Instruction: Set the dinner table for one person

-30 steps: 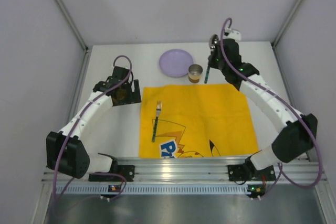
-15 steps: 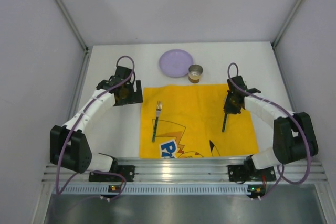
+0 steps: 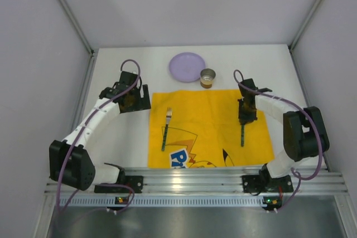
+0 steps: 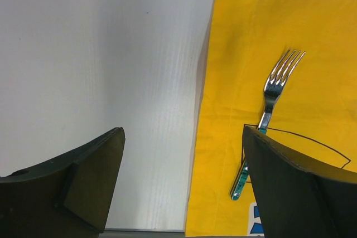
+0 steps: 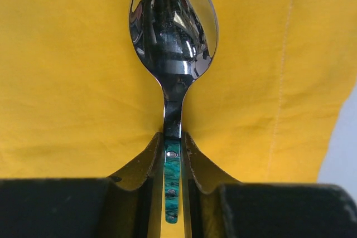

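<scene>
On the white dinner table (image 3: 111, 143) lies a yellow printed placemat (image 3: 209, 118). A fork (image 3: 166, 129) with a green handle rests on the mat's left part, tines pointing away; the left wrist view shows the fork (image 4: 274, 90) too. My right gripper (image 3: 246, 111) is over the mat's right part, shut on a spoon (image 3: 243, 136) with a green handle. In the right wrist view the right gripper (image 5: 173, 140) pinches the spoon (image 5: 173, 29) at the neck, bowl beyond the fingertips, close over the cloth. My left gripper (image 3: 134, 100) stands open and empty, off the mat's far left corner.
A lilac plate (image 3: 187, 66) sits at the back of the table, with a small metal cup (image 3: 207, 77) beside it at the mat's far edge. Bare white tabletop (image 4: 100, 54) lies left of the placemat (image 4: 279, 20). Enclosure walls stand on both sides.
My right arm has carried the spoon from the far side by the cup down to the right part of the placemat. The left arm has barely shifted and stays open.
</scene>
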Robot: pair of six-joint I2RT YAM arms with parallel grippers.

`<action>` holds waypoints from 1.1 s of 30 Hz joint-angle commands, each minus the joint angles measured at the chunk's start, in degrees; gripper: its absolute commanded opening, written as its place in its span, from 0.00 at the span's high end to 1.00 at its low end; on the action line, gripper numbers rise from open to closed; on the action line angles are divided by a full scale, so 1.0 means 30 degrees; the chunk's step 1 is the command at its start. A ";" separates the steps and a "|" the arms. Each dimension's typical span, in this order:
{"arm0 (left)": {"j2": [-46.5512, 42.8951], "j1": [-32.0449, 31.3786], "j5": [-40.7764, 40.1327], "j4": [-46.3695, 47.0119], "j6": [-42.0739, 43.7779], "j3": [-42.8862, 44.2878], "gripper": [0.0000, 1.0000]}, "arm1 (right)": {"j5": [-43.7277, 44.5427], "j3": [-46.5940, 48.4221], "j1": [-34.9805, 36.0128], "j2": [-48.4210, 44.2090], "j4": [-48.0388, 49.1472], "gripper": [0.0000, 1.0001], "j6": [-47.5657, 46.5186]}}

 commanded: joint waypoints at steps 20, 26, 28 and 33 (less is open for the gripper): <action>-0.0206 0.0076 -0.0561 0.0345 -0.0835 0.0166 0.07 | -0.3214 1.3800 0.1040 0.3754 -0.3591 0.00 -0.1147; -0.2780 0.0076 -0.0502 0.0111 -0.0954 -0.1005 0.01 | -0.4913 2.0826 0.0776 0.8943 -0.3680 0.00 -0.0035; -0.3949 0.0106 -0.0677 0.0024 -0.0865 -0.1271 0.02 | -0.5119 2.1947 0.0717 0.9887 -0.3709 0.00 0.0493; -0.6033 0.0105 -0.1028 -0.0298 -0.0428 -0.1799 0.01 | -0.4332 2.4146 0.0483 1.1852 -0.3826 0.00 0.1312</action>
